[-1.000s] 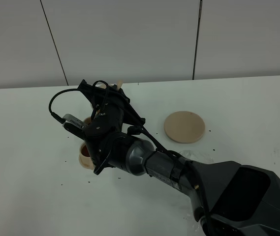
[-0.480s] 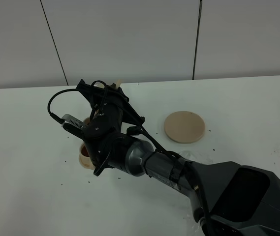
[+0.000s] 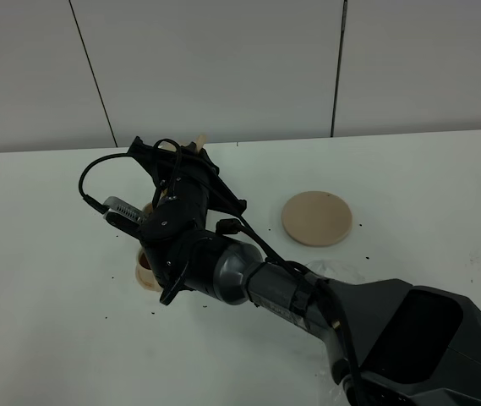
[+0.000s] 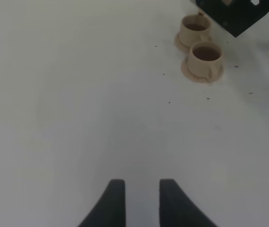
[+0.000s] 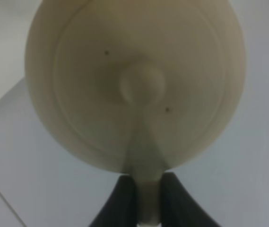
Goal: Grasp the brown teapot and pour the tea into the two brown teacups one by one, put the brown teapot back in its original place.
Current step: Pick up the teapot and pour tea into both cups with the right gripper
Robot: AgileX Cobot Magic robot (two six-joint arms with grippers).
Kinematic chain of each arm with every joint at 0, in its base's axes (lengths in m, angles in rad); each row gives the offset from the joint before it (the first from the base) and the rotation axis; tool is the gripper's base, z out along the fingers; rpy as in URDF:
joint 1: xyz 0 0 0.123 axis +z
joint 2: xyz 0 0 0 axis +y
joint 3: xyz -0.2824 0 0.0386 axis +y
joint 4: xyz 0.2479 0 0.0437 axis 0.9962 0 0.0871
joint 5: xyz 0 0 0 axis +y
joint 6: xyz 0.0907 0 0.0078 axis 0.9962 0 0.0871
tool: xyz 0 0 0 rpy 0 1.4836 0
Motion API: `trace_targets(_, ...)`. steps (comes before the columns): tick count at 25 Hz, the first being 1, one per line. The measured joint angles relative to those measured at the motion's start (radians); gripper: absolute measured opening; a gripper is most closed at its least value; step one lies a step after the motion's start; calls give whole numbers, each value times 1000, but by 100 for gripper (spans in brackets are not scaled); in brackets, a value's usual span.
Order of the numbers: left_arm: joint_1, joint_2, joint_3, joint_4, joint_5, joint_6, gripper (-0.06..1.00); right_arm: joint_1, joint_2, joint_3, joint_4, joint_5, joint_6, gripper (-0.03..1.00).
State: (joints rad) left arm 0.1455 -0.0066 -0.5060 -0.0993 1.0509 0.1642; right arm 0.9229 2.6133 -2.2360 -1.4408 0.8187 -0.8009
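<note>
The brown teapot (image 5: 134,80) fills the right wrist view from above, lid knob in the middle. My right gripper (image 5: 146,201) is shut on its loop handle. In the high view the right arm reaches across to the left and hides most of the pot; only a tan tip (image 3: 198,142) shows above the wrist. The two brown teacups (image 4: 195,29) (image 4: 205,59) stand side by side on their small saucers, with dark tea in both. Slivers of them (image 3: 145,272) (image 3: 148,208) show beside the arm. My left gripper (image 4: 142,201) is open over bare table, far from the cups.
The flat round tan saucer (image 3: 317,218) lies bare on the white table, right of the arm. A grey panelled wall (image 3: 223,68) closes the back. Dark specks dot the table near the cups (image 4: 168,101). The right arm's black wrist (image 4: 233,14) hangs just beyond the cups.
The right wrist with the teapot has crept slightly up and to the left over the cups. The left gripper's earlier state is not shown.
</note>
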Motion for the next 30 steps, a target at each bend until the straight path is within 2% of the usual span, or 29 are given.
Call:
trace_targets(12,0,0,0,0,0,0,25,1,0,0,-25,8,29,10)
trace_targets(30,0,0,0,0,0,0,25,1,0,0,4,8,31,10)
